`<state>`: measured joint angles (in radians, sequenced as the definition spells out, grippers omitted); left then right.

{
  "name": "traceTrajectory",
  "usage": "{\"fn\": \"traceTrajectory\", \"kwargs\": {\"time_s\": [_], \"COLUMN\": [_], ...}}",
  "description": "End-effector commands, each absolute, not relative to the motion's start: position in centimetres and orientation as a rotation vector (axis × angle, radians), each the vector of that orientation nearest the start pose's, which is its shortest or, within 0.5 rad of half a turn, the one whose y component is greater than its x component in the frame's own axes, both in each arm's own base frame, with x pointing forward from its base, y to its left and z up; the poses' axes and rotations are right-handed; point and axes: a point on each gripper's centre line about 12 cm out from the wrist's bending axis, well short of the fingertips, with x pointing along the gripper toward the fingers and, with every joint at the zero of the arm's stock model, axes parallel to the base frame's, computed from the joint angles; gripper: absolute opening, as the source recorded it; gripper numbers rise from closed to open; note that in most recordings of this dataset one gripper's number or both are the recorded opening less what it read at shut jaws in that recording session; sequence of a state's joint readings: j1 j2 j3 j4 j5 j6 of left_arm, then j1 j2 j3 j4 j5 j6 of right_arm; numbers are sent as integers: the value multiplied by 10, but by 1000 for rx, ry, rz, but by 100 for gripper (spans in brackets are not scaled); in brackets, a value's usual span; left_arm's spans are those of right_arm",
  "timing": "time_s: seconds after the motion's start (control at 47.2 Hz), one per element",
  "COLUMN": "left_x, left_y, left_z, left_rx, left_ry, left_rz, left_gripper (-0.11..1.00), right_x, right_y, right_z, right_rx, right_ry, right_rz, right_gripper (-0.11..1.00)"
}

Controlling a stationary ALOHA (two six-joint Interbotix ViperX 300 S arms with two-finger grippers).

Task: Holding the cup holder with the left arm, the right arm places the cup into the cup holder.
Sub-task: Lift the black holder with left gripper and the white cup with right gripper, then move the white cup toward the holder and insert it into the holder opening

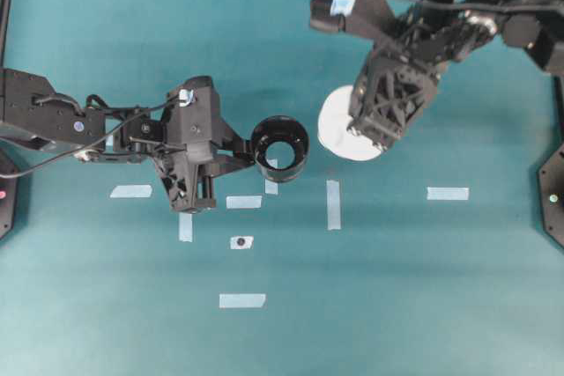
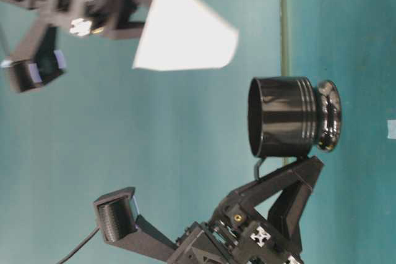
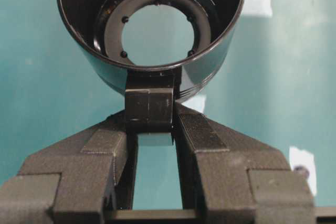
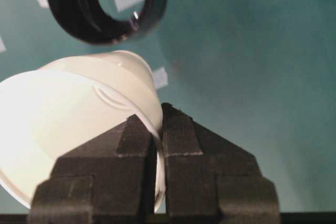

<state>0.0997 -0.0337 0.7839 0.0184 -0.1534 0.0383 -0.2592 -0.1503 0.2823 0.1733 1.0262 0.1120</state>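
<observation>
Meanwhile the left gripper (image 3: 152, 129) is clamped on the small side handle of the glossy black cylindrical cup holder (image 1: 280, 144), held above the teal table (image 1: 397, 288). Nearby, the right gripper (image 4: 157, 129) pinches the plain white conical cup (image 4: 79, 114) by its rim — tilted, airborne, apart from the holder.

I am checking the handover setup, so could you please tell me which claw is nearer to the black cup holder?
Left. The left claw is shut on the side handle of the cup holder, holding it. The right claw is apart from it, off to the side, gripping the rim of the white cup.
</observation>
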Motion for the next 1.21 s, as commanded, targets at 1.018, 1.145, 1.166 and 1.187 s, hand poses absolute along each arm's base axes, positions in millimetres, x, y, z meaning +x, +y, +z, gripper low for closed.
{"fn": "traceTrajectory", "kwargs": {"time_s": [1.018,1.145,1.166,1.187], "left_x": [389,390,390,390], "left_y": [37,37,36,36], "left_z": [184,184,183,184], "left_rx": [61,63,63,63], "left_ry": [491,489,491,489], "left_rz": [69,68,66,66], "left_gripper": [24,24,24,24], "right_x": [394,394,394,394], "right_y": [-71,-71,-71,-71], "right_z": [282,282,282,282], "right_rx": [378,379,379,378], "right_ry": [1143,1157,1159,1160], "right_rz": [-185,-186,-186,-187], "right_gripper": [5,5,5,5]}}
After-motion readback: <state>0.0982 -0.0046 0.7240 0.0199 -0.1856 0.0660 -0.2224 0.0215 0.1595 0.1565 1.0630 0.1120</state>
